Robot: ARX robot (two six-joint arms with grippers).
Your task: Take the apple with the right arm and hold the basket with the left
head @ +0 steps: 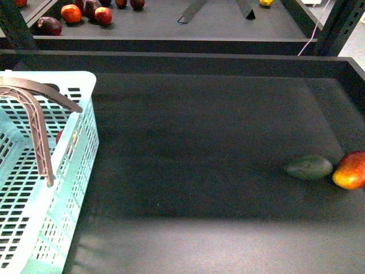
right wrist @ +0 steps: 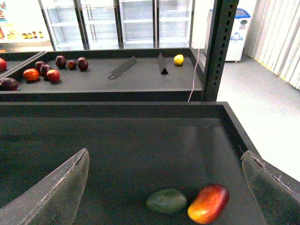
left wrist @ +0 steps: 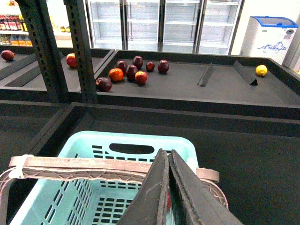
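Note:
The turquoise basket (head: 85,108) stands at the left of the dark tray, its brown handle (head: 40,131) swung up. A bit of red (head: 59,136) shows through its wall; I cannot tell whether that is the apple. In the left wrist view my left gripper (left wrist: 165,153) is shut just above the handle (left wrist: 84,164) and the basket (left wrist: 126,138), and the frames do not show it holding anything. My right gripper (right wrist: 164,155) hangs wide open above the tray, with the green avocado (right wrist: 166,200) and the orange-red mango (right wrist: 208,203) lying between its fingers. Neither arm shows in the front view.
The avocado (head: 308,167) and the mango (head: 351,170) lie at the tray's right side. A raised wall (head: 182,57) bounds the tray at the back. The shelf behind holds several dark and red fruits (left wrist: 131,72) and a yellow one (right wrist: 178,59). A steel post (right wrist: 220,47) stands at the right.

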